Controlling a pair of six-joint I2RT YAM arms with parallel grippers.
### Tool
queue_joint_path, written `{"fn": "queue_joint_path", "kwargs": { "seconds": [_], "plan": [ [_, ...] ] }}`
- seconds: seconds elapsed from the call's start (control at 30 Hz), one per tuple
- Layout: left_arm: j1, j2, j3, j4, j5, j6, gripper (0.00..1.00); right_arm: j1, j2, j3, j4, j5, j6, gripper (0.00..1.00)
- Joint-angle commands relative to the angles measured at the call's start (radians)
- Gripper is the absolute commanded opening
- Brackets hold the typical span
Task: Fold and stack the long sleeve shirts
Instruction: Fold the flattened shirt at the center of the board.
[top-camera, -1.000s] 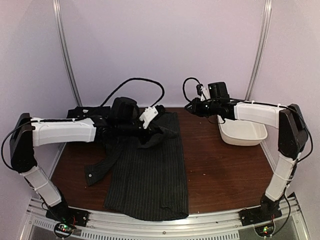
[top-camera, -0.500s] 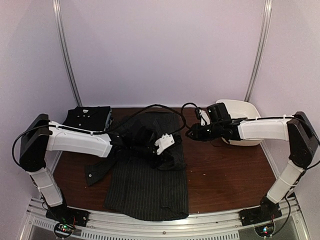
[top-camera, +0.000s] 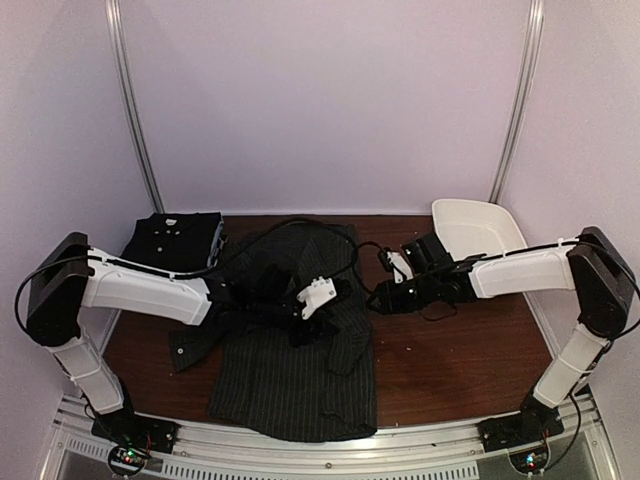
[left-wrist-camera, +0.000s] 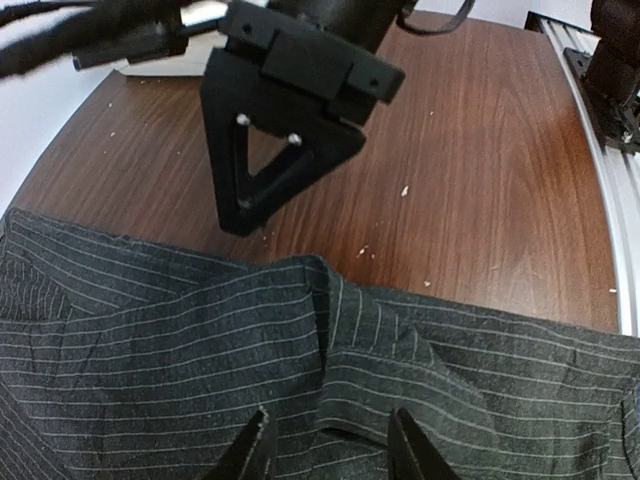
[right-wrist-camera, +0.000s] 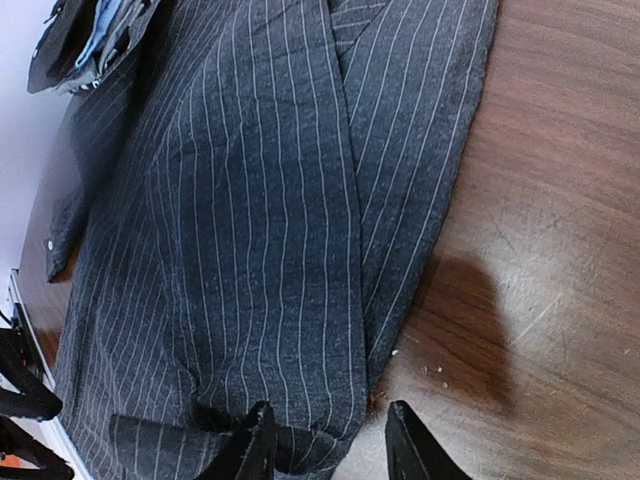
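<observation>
Lying left of centre: pinstriped shirt (top-camera: 295, 385), stretched lengthwise down the table (top-camera: 450, 365), hem right at the near edge.
Right side: folded in over the body. The right wrist view shows one long straight fold running beside the bare wood.
Upper half: rumpled, bunched into dark folds under the left arm's wrist.
Sleeve (top-camera: 200, 335): thrown out to the left, flat on the wood, with a pale button at the cuff.
Folded shirt (top-camera: 178, 238): a dark rectangle in the back left corner, collar and small white buttons facing up. It sits just beside the pinstriped shirt's far end, and I can't tell whether they touch.
Left gripper (left-wrist-camera: 330, 450): low over the rumpled cloth near the shirt's right edge, pointing right.
Left jaws: parted to a middling gap, with pinstripe lying slack below the tips.
Right gripper (right-wrist-camera: 325, 450): reaching in from the right, low at that same edge, nose to nose with the left gripper and just apart from it.
Right jaws: parted about as much. One tip shows over cloth and the other over wood, straddling the folded edge in its own view.
Seen from the left wrist: the right gripper's black triangular finger hangs just above bare wood, past the shirt's edge.
Tub (top-camera: 480, 232): white, in the back right corner behind the right arm, well apart from both shirts.
Cable (top-camera: 300, 222): a black loop arching over the shirt's far end.
Specks (left-wrist-camera: 405, 190): pale crumbs scattered on the wood by the shirt's edge.
</observation>
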Motion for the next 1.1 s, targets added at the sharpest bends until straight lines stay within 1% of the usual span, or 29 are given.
{"fn": "queue_joint_path", "kwargs": {
  "seconds": [0.0, 0.13, 0.27, 0.37, 0.43, 0.5, 0.6, 0.73, 0.9, 1.07],
  "plan": [
    [-0.011, -0.009, -0.006, 0.104, 0.072, -0.042, 0.39, 0.012, -0.037, -0.033, -0.001, 0.021, -0.001, 0.4],
    [-0.011, 0.018, 0.003, 0.128, 0.059, -0.114, 0.39, 0.017, -0.049, -0.047, -0.013, 0.028, 0.0, 0.42],
    [-0.01, 0.04, 0.011, 0.114, -0.06, -0.285, 0.39, 0.017, -0.077, -0.064, -0.034, 0.033, -0.003, 0.44],
    [-0.006, 0.061, 0.041, 0.017, -0.132, -0.437, 0.39, 0.017, -0.102, -0.076, -0.046, 0.036, -0.005, 0.45],
    [-0.002, 0.08, 0.051, -0.02, -0.094, -0.523, 0.39, 0.017, -0.114, -0.087, -0.046, 0.032, -0.001, 0.46],
    [-0.001, 0.092, 0.043, -0.022, -0.051, -0.587, 0.39, 0.018, -0.12, -0.092, -0.046, 0.027, 0.001, 0.46],
    [0.0, 0.106, 0.026, -0.026, -0.03, -0.669, 0.39, 0.017, -0.118, -0.094, -0.052, 0.021, 0.0, 0.46],
    [-0.001, 0.141, 0.029, -0.039, -0.021, -0.715, 0.39, 0.017, -0.126, -0.103, -0.051, 0.022, 0.0, 0.46],
    [-0.001, 0.162, 0.037, -0.028, 0.028, -0.735, 0.38, 0.017, -0.13, -0.112, -0.052, 0.024, 0.001, 0.47],
    [-0.002, 0.17, 0.048, -0.016, 0.096, -0.73, 0.33, 0.018, -0.131, -0.118, -0.055, 0.023, -0.001, 0.46]
  ]
}}
